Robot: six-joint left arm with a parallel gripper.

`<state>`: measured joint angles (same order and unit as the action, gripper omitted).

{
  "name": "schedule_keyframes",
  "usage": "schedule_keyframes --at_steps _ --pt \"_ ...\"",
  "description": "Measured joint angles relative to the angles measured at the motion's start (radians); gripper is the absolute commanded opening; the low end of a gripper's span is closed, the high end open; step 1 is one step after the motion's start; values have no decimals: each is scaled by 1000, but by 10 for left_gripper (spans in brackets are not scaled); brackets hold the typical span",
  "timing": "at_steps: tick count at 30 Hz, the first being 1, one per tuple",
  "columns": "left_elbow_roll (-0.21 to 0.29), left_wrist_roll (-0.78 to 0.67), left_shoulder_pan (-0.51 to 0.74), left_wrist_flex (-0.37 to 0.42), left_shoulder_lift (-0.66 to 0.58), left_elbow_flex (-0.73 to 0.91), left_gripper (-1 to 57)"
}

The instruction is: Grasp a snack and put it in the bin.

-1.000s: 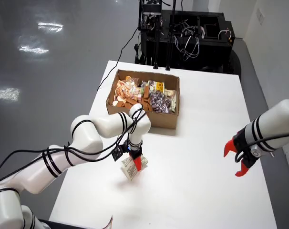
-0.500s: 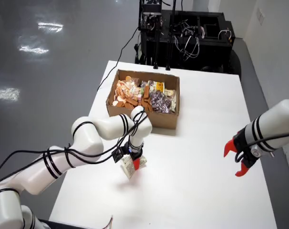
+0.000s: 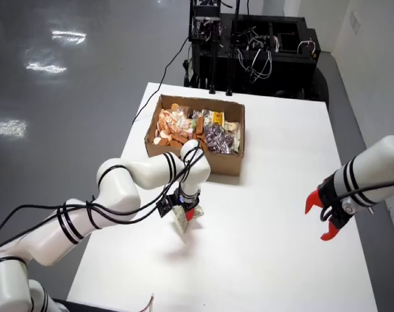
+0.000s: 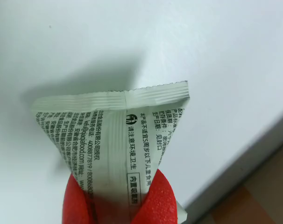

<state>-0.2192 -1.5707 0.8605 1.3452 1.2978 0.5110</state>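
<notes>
Already the grasp looks done: in the overhead view the gripper [image 3: 190, 214], centre-left of frame, pinches a snack packet [image 3: 181, 221] clear of the white table [image 3: 275, 195], just below the cardboard box [image 3: 203, 159]; carrying and dropping remain.

In the wrist view, red fingers [image 4: 155, 200] at the bottom edge squeeze the packet, its long axis running upward, crimped seal toward frame top.

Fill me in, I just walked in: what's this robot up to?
The white arm on the left of the overhead view has its red pincer shut on a small snack packet, held above the white table near the cardboard box of snacks. The other arm's pincer hangs open, holding nothing.
</notes>
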Motion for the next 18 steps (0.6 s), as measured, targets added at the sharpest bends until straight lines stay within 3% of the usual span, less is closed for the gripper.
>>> schedule_keyframes --at_steps 18 --pt "-146 0 -2 2 -172 -1 42"
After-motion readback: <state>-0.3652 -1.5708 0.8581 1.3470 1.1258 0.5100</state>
